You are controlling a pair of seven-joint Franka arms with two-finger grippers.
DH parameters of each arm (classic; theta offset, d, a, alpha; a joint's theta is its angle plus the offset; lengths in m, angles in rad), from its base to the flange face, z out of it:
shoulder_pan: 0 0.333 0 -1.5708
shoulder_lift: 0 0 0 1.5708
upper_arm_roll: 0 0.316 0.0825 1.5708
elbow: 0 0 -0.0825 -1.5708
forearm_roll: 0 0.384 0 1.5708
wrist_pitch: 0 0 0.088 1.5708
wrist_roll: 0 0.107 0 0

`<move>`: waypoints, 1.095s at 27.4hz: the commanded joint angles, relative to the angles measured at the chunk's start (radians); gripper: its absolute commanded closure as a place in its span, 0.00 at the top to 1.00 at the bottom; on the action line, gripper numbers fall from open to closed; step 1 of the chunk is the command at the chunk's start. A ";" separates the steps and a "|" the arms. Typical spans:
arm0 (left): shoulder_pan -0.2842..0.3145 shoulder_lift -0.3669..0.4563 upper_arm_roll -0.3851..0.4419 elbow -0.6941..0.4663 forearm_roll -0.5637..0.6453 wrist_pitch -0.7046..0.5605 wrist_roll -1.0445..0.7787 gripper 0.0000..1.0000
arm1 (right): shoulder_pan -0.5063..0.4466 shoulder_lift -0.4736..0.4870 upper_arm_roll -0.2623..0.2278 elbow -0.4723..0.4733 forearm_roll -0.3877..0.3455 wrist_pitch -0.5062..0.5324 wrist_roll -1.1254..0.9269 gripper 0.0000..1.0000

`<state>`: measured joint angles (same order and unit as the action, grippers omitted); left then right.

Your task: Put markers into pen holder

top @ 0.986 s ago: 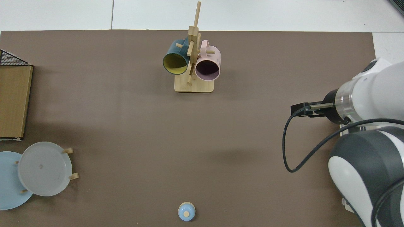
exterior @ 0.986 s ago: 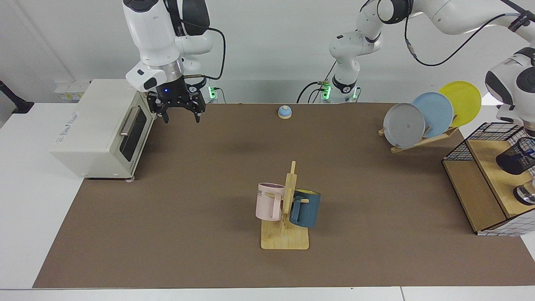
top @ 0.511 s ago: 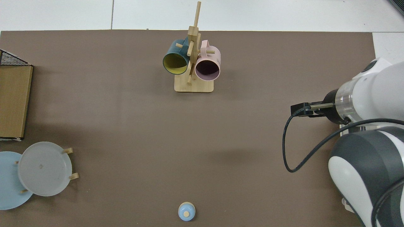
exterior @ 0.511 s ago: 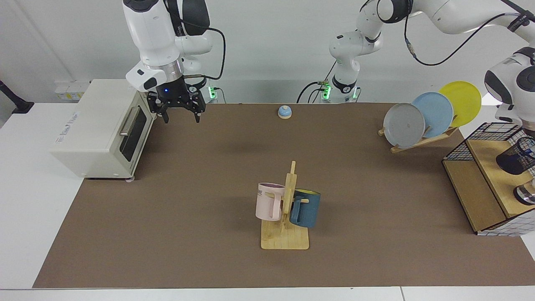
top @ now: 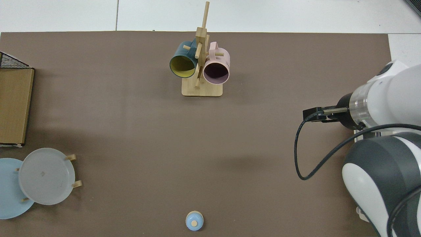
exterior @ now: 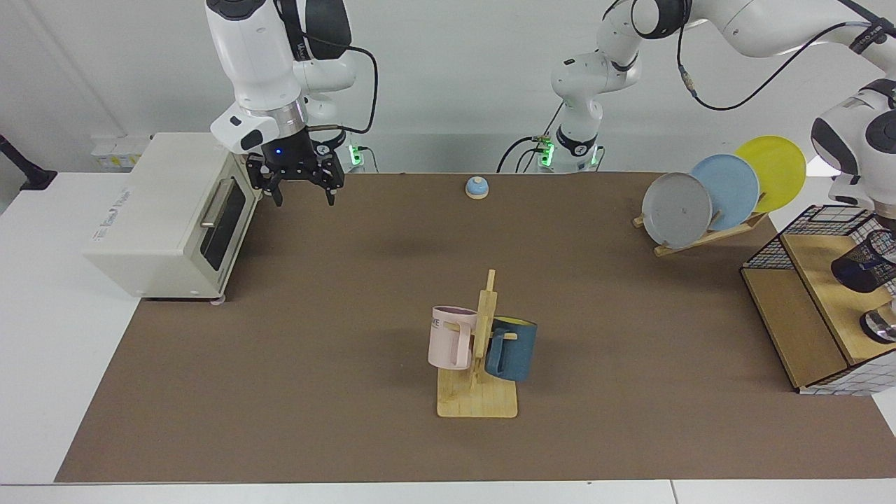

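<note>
The pen holder [exterior: 859, 267], a small black mesh cup, shows at the far right edge of the facing view. It is tilted over the wooden shelf [exterior: 826, 294], with its mouth toward the picture's edge. My left arm reaches over to that spot, but its wrist runs out of the picture and its gripper does not show. No markers can be made out in either view. My right gripper [exterior: 301, 190] hangs open and empty beside the toaster oven [exterior: 168, 210]; this arm waits. In the top view the right gripper shows at the right side.
A mug rack [exterior: 477, 395] with a pink mug [exterior: 451, 337] and a blue mug [exterior: 511, 348] stands mid-table. A plate rack [exterior: 700, 238], a wire basket [exterior: 805, 234], a metal cup [exterior: 882, 325] and a blue bell [exterior: 477, 187] are also here.
The pen holder has stayed practically in place. The right arm has not moved.
</note>
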<state>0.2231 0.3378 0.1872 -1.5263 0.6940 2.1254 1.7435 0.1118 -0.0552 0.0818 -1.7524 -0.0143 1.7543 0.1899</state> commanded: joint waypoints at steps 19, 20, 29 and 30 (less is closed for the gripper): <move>0.004 -0.039 -0.002 -0.011 -0.022 -0.016 0.025 0.81 | -0.014 -0.008 0.007 0.004 0.010 -0.012 -0.024 1.00; 0.002 -0.042 -0.002 -0.005 -0.022 -0.025 0.025 0.82 | -0.015 -0.008 0.007 0.004 0.010 -0.012 -0.026 1.00; -0.008 -0.088 -0.018 -0.002 -0.024 -0.067 0.025 0.83 | -0.015 -0.006 0.007 0.004 0.010 -0.012 -0.026 1.00; -0.008 -0.092 -0.022 -0.002 -0.024 -0.067 0.025 0.83 | -0.015 -0.008 0.007 0.004 0.010 -0.012 -0.024 1.00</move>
<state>0.2209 0.2818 0.1799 -1.5217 0.6848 2.0893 1.7488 0.1118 -0.0553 0.0818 -1.7524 -0.0143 1.7543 0.1899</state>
